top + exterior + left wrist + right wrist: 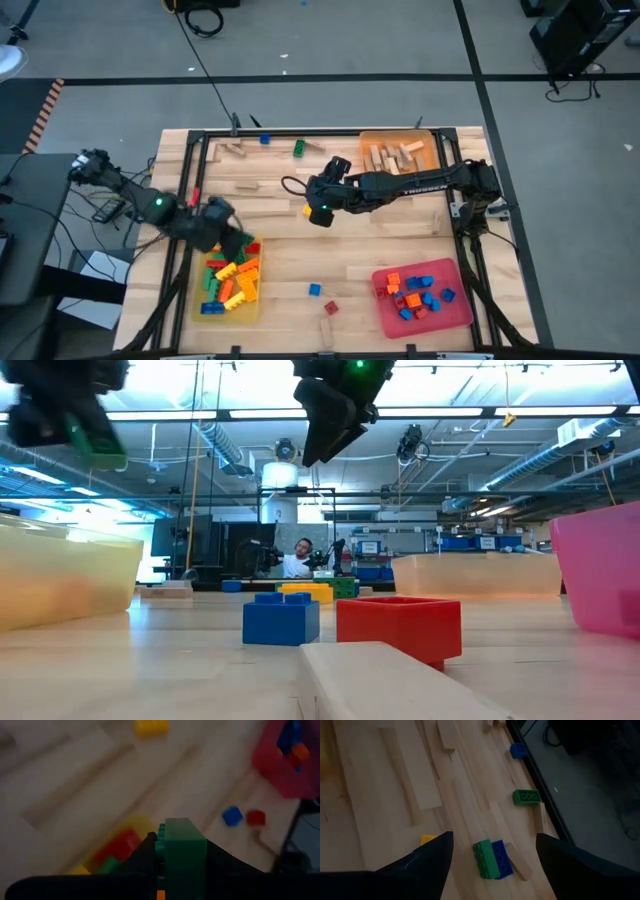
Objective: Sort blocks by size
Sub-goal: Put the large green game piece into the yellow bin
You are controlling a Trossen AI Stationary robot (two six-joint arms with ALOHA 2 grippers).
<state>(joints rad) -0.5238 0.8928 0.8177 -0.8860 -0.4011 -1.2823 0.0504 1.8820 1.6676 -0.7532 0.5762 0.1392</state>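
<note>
Clamping a green brick (182, 847) between the fingers of the left gripper (228, 238), above the far edge of the yellow tray (205, 312) at the table's left front; bringing that brick over to the pile of red, green, yellow and orange blocks (232, 278) lying in the tray; showing the same brick high at the left of the low view.

Leaving a wooden piece (235, 150), a small blue brick (265, 138) and a green brick (299, 148) loose along the far edge of the table.

Hovering the right gripper (320, 208) over the middle of the table, jaws spread wide and gripping nothing; looking down past its fingers (432, 857) on a joined green-and-blue brick (492, 860) lying between them on the wood, with a small yellow brick (427, 839) just beside one finger.

Leaving a blue block (314, 290), a red block (331, 308) and a wooden piece (327, 333) loose near the front edge, well apart from either gripper.

Keeping plain wooden pieces (392, 154) in the orange tray (432, 140) at the far right; keeping small blue, orange and red blocks (415, 295) in the red tray (455, 312) at the front right.
</note>
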